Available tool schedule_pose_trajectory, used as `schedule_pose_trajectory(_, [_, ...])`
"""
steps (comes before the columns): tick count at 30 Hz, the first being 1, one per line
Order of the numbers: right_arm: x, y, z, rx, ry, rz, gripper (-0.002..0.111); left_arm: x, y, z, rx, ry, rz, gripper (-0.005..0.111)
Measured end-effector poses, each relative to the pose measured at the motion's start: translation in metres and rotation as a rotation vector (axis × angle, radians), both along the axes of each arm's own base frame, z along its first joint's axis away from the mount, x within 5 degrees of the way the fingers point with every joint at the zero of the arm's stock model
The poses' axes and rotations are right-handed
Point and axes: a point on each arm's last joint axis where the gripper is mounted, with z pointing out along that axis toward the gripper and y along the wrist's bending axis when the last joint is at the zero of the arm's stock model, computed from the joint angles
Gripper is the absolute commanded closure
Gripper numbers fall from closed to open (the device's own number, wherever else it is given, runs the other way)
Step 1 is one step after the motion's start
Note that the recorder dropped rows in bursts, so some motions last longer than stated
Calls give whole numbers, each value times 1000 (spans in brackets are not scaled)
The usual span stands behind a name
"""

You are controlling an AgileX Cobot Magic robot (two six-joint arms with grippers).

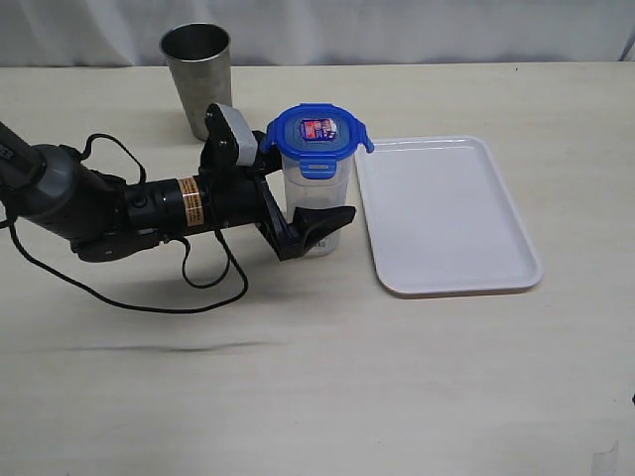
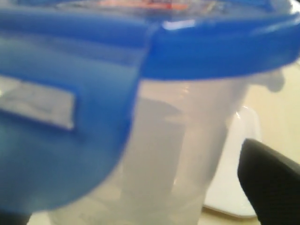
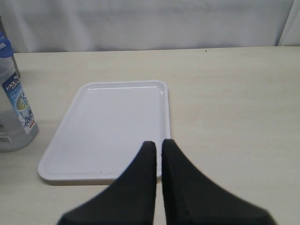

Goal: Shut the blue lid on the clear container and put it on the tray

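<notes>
The clear container (image 1: 319,198) stands upright on the table just left of the tray (image 1: 446,213). The blue lid (image 1: 317,134) sits on its top, sticker up, with one clip tab sticking out toward the tray. My left gripper (image 1: 314,213) is open, its jaws straddling the container's lower body. In the left wrist view the lid (image 2: 211,47) and container (image 2: 187,154) fill the frame, and one black finger (image 2: 272,183) stands apart from the wall. My right gripper (image 3: 158,146) is shut and empty, held well away from the tray.
A grey metal tumbler (image 1: 196,74) stands behind the left arm near the table's back edge. A black cable loops on the table below the left arm (image 1: 119,203). The right arm is out of the exterior view.
</notes>
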Motion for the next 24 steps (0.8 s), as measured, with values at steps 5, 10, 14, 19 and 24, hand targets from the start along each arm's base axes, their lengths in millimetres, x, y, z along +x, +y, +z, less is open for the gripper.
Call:
schedule_pose_trajectory(5, [0,0,0,0,0,0,104,0,-1,0,1,3,5,4])
schedule_pose_trajectory(10, [0,0,0,0,0,0,104,-2,-8,-2,14,11,31,4])
schedule_pose_trajectory(14, [0,0,0,0,0,0,104,-1,-9,-2,17,8,53,4])
schedule_pose_trajectory(19, [0,0,0,0,0,0,104,0,-8,-2,24,12,66,5])
schedule_pose_trajectory(24, [0,0,0,0,0,0,104,0,-8,-3,29,14,67,9])
